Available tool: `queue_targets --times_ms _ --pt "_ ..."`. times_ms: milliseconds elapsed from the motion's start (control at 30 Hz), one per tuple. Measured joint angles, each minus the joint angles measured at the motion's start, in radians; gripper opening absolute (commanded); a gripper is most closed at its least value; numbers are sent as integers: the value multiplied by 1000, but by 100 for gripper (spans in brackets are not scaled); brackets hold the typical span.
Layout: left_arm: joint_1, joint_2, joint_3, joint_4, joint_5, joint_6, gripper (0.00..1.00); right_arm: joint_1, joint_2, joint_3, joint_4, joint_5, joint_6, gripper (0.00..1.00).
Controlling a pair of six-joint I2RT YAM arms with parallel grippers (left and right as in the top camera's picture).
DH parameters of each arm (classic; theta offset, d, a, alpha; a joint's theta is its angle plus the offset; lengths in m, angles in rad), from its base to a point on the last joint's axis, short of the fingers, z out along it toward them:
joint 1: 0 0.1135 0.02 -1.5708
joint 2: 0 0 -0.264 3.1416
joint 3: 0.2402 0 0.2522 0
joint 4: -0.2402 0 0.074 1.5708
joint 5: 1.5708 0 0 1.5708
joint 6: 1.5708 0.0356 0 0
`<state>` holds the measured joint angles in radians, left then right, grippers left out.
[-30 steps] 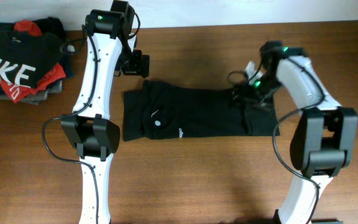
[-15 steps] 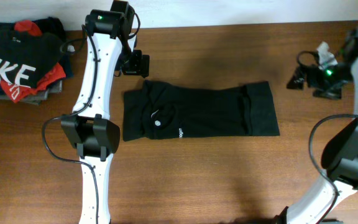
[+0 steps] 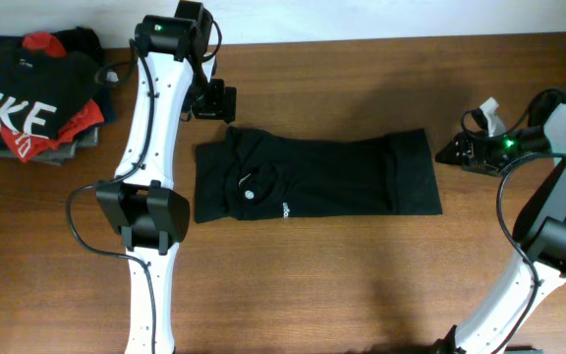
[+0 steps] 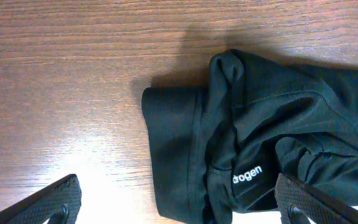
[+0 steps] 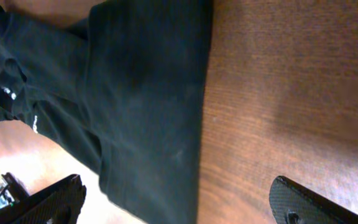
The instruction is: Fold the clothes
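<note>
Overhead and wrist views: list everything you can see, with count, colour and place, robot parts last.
T-shirt: one, black with a small white round logo, lying as a long folded band at the middle of the table.
garment pile: one, a black shirt with white NIKE letters on top, red and grey pieces under it, at the table's far-left corner.
table: one, brown wood, under everything.
left end effector: one, black on a white arm, open, at the T-shirt's far-left corner.
right end effector: one, black on a white arm, open, over bare wood just past the T-shirt's right edge.
</note>
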<state>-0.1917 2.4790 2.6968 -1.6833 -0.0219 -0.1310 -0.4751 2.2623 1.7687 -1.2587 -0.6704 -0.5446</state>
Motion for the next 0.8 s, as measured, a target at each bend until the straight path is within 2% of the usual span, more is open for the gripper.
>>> queue_targets --times_ms 533,800 --pt "0 0 0 0 0 0 99 3 76 -3 16 -99 -13 99" --pt "0 0 0 0 0 0 99 52 62 -96 79 -209 -14 99"
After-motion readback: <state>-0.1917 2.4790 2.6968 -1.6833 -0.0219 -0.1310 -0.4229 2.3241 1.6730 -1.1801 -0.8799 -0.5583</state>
